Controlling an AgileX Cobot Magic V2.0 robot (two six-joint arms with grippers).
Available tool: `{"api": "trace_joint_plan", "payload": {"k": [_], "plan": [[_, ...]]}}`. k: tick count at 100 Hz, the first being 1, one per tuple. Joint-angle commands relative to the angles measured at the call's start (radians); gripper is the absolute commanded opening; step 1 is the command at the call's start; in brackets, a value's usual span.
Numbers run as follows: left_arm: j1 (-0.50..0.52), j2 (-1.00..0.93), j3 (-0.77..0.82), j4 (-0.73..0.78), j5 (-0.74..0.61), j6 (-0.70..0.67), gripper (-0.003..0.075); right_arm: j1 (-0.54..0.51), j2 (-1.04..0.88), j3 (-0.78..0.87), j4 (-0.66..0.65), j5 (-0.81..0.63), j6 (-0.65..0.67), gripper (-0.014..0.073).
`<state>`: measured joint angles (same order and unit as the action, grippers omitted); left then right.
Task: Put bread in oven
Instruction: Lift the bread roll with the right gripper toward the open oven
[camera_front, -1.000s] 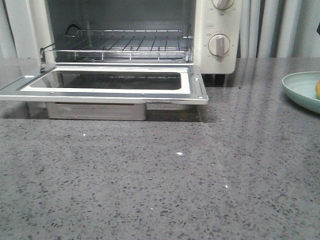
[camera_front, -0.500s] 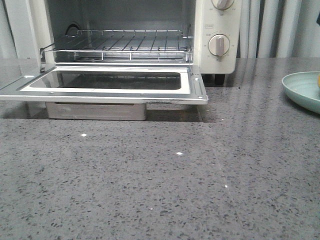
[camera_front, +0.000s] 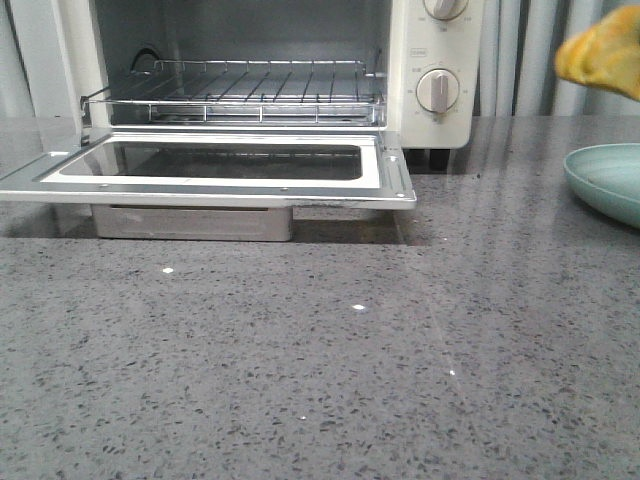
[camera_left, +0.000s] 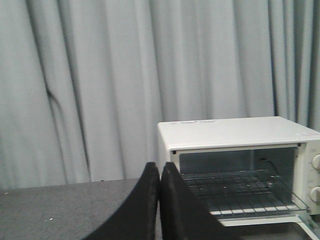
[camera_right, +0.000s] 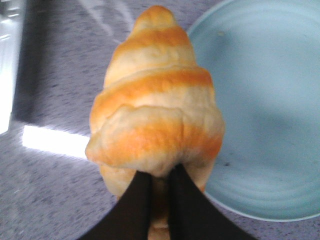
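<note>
So the golden-yellow croissant-shaped bread (camera_front: 604, 62) with its paler and orange-brown bands is up in the air at the far right edge of the front view, above the pale teal plate (camera_front: 605, 180) and not touching it. It looks a bit blurred there, and only part of it is in the picture.

From the right wrist view you get the close-up: the right gripper (camera_right: 159, 192) has its black fingers pinched onto the lower end of the bread (camera_right: 156, 107), which sticks out past the fingertips, with the plate (camera_right: 265, 110) underneath and off to one side, and the speckled grey stone counter (camera_right: 55, 75) on the other.

The cream-white toaster oven (camera_front: 438, 70) sits at the back of the counter (camera_front: 320, 360), well apart from the bread. Its glass-windowed door (camera_front: 215, 165) is dropped down flat, the wire rack (camera_front: 235, 95) has nothing on it, and two round knobs show on the right panel.

The left gripper (camera_left: 160, 172) has its two black fingers pressed together with nothing between them, held up off the counter with the oven (camera_left: 235, 135) and the grey curtain (camera_left: 100, 75) behind.
</note>
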<state>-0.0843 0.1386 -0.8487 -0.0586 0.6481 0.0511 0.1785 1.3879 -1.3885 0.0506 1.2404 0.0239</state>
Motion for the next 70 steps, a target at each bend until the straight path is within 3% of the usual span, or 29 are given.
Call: {"api": "trace_joint_plan", "payload": {"k": [1,24,46,60,70], "plan": [[0.048,0.006,-0.027,-0.002,-0.053,-0.009,-0.0022,0.061,-0.063,-0.042,-0.012,0.051,-0.012,-0.0067],[0.055,0.006,-0.027,-0.013,-0.053,-0.009,-0.0022,0.324,-0.068,-0.105,-0.121,0.045,-0.012,-0.0066],[0.055,0.006,-0.027,-0.013,-0.050,-0.009,-0.0022,0.570,-0.036,-0.189,-0.248,-0.045,-0.013,-0.0066],[0.055,0.006,-0.027,-0.032,-0.050,-0.009,-0.0022,0.678,0.057,-0.279,-0.356,-0.047,-0.013,-0.0066],[0.055,0.006,-0.027,-0.032,-0.052,-0.009,-0.0022,0.698,0.144,-0.374,-0.365,-0.034,-0.030,-0.0066]]}}
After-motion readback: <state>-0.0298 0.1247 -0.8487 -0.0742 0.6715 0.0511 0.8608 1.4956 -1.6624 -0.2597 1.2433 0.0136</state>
